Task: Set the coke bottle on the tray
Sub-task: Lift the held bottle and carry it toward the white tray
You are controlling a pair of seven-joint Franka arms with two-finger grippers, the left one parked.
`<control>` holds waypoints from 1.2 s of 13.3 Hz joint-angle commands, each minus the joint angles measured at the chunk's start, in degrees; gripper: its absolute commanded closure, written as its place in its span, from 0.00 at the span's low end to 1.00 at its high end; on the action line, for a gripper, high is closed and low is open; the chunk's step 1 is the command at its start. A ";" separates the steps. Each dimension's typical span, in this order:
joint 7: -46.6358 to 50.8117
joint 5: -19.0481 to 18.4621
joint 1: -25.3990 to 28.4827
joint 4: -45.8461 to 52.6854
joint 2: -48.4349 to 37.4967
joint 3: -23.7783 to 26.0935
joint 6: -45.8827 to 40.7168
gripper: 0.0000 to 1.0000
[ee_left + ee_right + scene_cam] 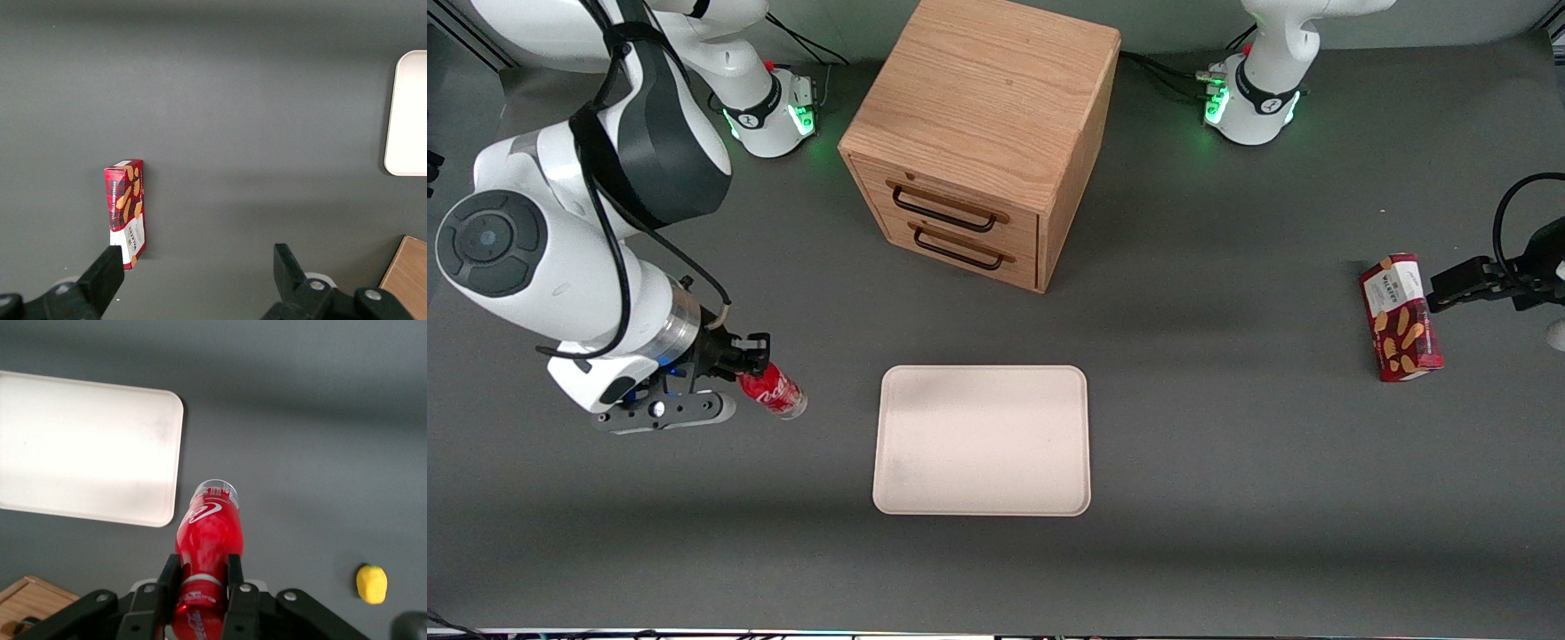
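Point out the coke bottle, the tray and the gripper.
coke bottle (208,530): right wrist view, on its red body.
tray (983,440): front view, on its bare flat middle.
gripper (200,581): right wrist view, midway between the jaws, shut on the bottle's cap end.

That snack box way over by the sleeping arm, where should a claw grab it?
Probably across its narrow thickness, coming straight down. The snack box lies flat on the table, long flat sides exposed, and nothing touches it. Right now the claw is busy, shut on the coke bottle beside the tray.
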 commanded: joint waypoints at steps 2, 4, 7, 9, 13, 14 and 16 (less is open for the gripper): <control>-1.28 -0.68 -0.07 11.97 9.31 1.50 0.05 1.00; -2.07 -0.77 -0.07 12.25 11.33 1.68 4.78 1.00; -2.07 -0.77 0.46 12.25 14.76 2.29 10.85 1.00; -1.90 -0.86 0.63 12.34 17.13 3.70 14.46 1.00; -1.72 -0.94 1.94 12.25 21.18 3.88 18.95 1.00; -1.20 -0.94 2.73 12.16 21.62 3.88 19.13 1.00; -0.75 -1.03 3.80 12.08 22.24 3.88 19.22 1.00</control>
